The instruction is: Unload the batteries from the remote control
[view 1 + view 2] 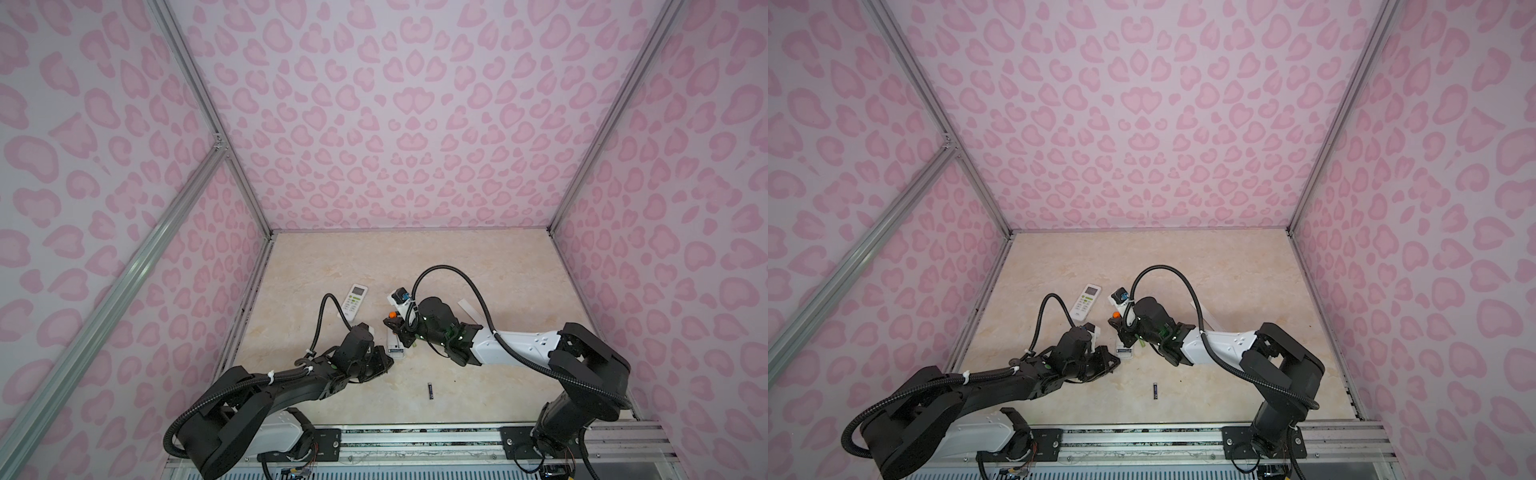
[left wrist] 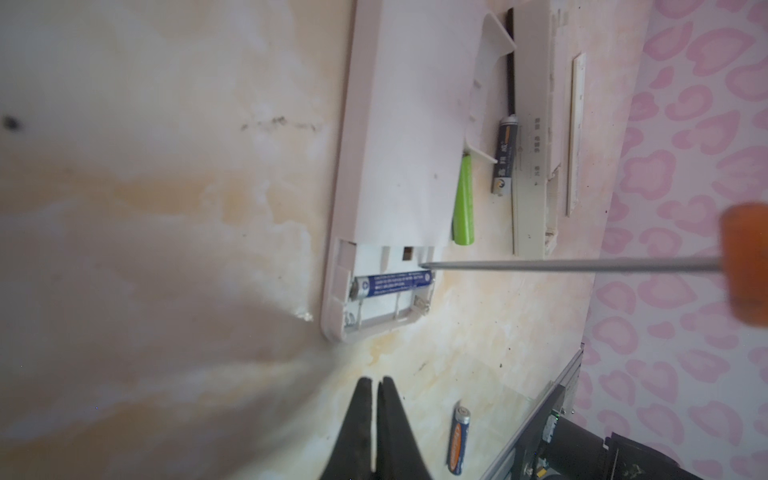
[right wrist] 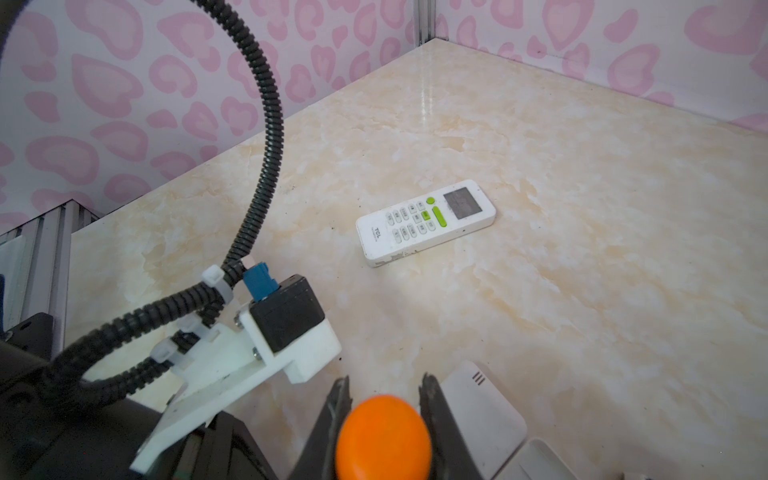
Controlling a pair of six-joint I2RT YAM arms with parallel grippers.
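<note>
A blue battery (image 2: 390,284) lay in the open compartment at the end of a white remote (image 2: 399,124) that rested face down on the marble-patterned table (image 1: 415,257), between the two arms in both top views (image 1: 395,347) (image 1: 1125,351). The slot beside it showed bare spring contacts. The thin metal shaft of an orange-handled screwdriver (image 2: 561,264) reached across to the compartment, with its tip at the edge just beside the battery's end. Whether it touched the cell could not be told. The right gripper (image 3: 385,388) was clamped on the screwdriver's orange handle (image 3: 382,436), one finger on each side. Just beside the remote's long edge lay a green battery (image 2: 464,199), and near that a black battery (image 2: 504,156) lay along a pale flat piece whose nature was unclear. A loose battery (image 2: 460,440) with a blue and orange label lay apart from the remote, toward the front rail, and showed as a small dark cylinder in both top views (image 1: 431,391) (image 1: 1155,391). The left gripper (image 2: 376,380) hovered near the compartment end of the remote with its black fingers pressed together and nothing between them. Farther back and to the left, a TCL remote (image 3: 426,222) with green buttons (image 1: 354,302) (image 1: 1086,302) lay face up, well apart from both grippers.
</note>
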